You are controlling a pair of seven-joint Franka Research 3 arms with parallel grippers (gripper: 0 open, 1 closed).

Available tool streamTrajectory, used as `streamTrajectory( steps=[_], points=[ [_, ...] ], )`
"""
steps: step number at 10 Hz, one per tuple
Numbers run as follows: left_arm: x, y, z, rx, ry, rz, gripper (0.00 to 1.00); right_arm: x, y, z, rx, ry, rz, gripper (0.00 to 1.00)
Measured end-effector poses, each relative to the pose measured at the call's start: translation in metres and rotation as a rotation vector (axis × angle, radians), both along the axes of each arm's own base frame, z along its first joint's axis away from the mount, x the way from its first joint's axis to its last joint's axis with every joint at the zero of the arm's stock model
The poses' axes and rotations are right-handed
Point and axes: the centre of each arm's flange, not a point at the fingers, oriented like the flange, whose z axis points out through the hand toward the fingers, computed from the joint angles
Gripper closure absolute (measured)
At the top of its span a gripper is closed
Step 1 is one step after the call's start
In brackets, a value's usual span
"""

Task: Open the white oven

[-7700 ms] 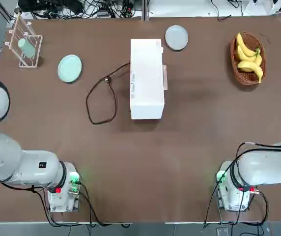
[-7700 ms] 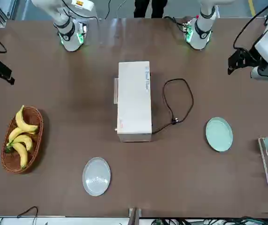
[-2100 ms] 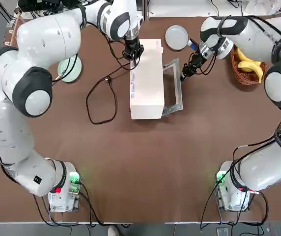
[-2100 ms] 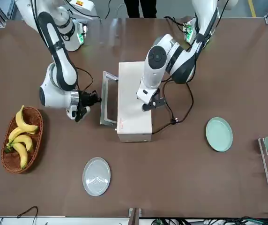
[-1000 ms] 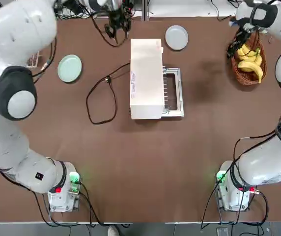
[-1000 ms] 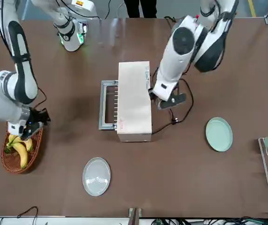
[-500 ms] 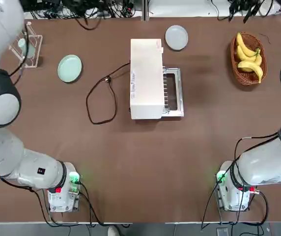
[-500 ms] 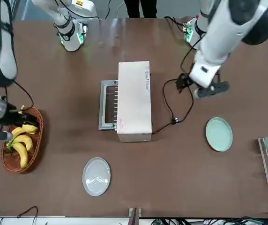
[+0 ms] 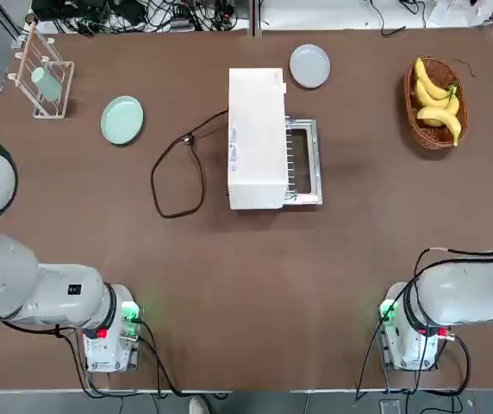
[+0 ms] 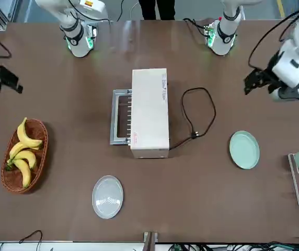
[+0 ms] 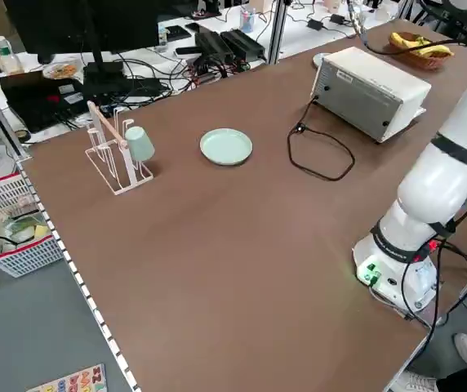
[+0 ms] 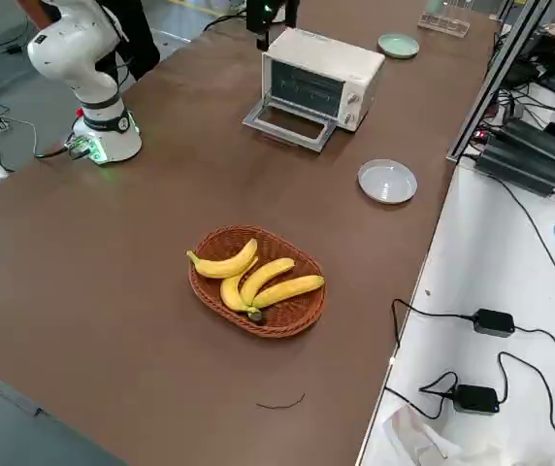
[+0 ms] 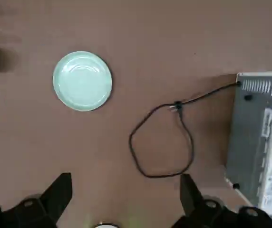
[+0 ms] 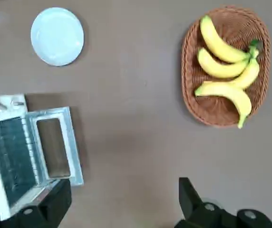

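While both arms sit raised and clear of the table, this is what I see.

Oven: the white oven [image 9: 257, 138] stands mid-table, toward the far side from the arm bases.
Long axis: in the top view it runs from the arm bases toward the far edge.
Facing: its front points toward the robot's right, at the banana basket [image 9: 436, 103].
Door: the glass door [image 9: 303, 164] lies dropped flat on the table on that side; the wire rack shows inside.
Cord: the black power cord [image 9: 177, 168] loops off the back, toward the green plate [image 9: 122, 120].
Left gripper [image 13: 126, 199]: fingers spread wide, holding nothing, high above the cord.
Right gripper [image 14: 125, 202]: fingers spread wide, holding nothing, high above bare table beside the door.
Other: a grey plate [image 9: 309, 65] sits near the oven's far end.
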Motion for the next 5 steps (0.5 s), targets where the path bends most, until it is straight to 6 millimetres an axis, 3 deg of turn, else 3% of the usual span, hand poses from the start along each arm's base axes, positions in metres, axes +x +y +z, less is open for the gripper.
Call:
streamTrajectory(
  steps=[3, 5],
  points=[
    [-0.016, 0.019, 0.027, 0.003, 0.019, -0.080, 0.00, 0.004, 0.004, -0.021, -0.001, 0.044, -0.019, 0.00],
    [-0.017, 0.024, 0.031, 0.002, 0.016, -0.086, 0.00, 0.011, 0.003, -0.038, -0.011, 0.023, 0.003, 0.00]
  ],
)
